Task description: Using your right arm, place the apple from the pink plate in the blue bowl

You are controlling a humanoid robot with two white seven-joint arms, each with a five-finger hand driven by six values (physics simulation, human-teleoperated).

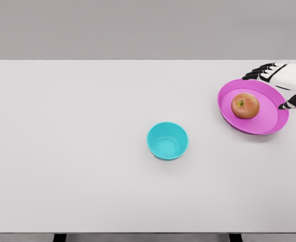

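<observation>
The apple (245, 105) sits on the pink plate (275, 123) at the right of the frame, roughly centred in the dish and untouched. The blue bowl (167, 140) stands apart from it, near the middle of the white counter (77, 151), empty as far as its inside shows.

The right robot hand (281, 85) hovers over the plate's upper right rim with its dark fingers (256, 72) spread toward the left and a thumb (294, 103) lower down; it holds nothing.

The risks, as I judge them: the apple is round and could roll across the shallow plate if a finger nudges it before the grasp closes. The hand is close to the rim, so a low approach might tip or push the plate. The bowl looks only a little wider than the apple, so a release off-centre could catch the rim and knock it over.

The wrist and forearm are cut off by the right edge. Whether the hand touches the plate rim cannot be told. The left arm is out of sight.
</observation>
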